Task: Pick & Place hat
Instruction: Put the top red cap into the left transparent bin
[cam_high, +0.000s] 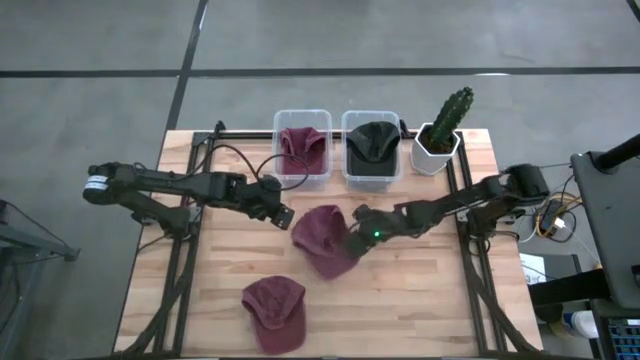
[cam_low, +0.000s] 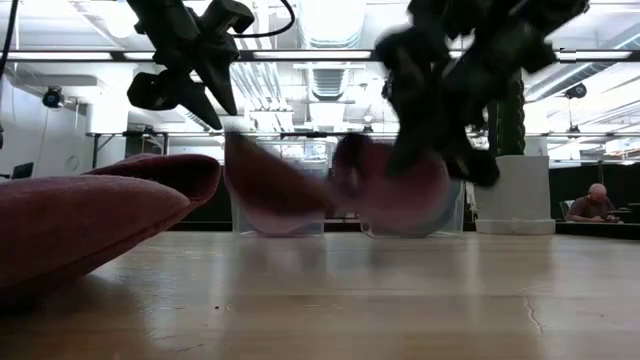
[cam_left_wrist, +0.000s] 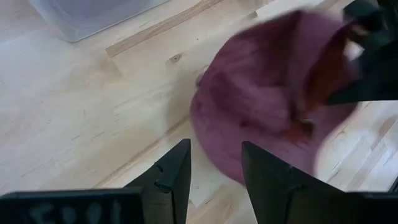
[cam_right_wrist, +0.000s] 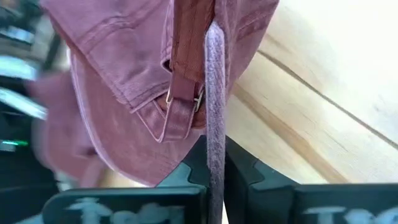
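A maroon hat (cam_high: 322, 240) sits mid-table in my right gripper (cam_high: 358, 236), which is shut on it; in the right wrist view the hat's strap and buckle (cam_right_wrist: 183, 102) show just past the fingers. My left gripper (cam_high: 284, 214) is open and hovers just left of this hat, touching nothing; the left wrist view shows the hat (cam_left_wrist: 267, 99) ahead of its spread fingers. A second maroon hat (cam_high: 275, 312) lies flat near the table's near edge. At the far edge, one clear bin (cam_high: 302, 150) holds a maroon hat and another (cam_high: 372, 150) holds a dark hat. My right gripper (cam_right_wrist: 214, 168) pinches the hat's rear edge (cam_right_wrist: 215, 112) beside the strap and buckle, a thin band of cloth between the two fingers. The fingers come slanting down from the table's right. The hat's crown hangs toward the left; whether it touches the table, I cannot tell.
A cactus in a white pot (cam_high: 440, 135) stands at the far right, beside the bins. A black frame rail (cam_high: 185, 240) runs along the table's left and right sides. Bare wood (cam_high: 420, 300) lies at the near right. A person (cam_low: 597, 205) sits in the room behind.
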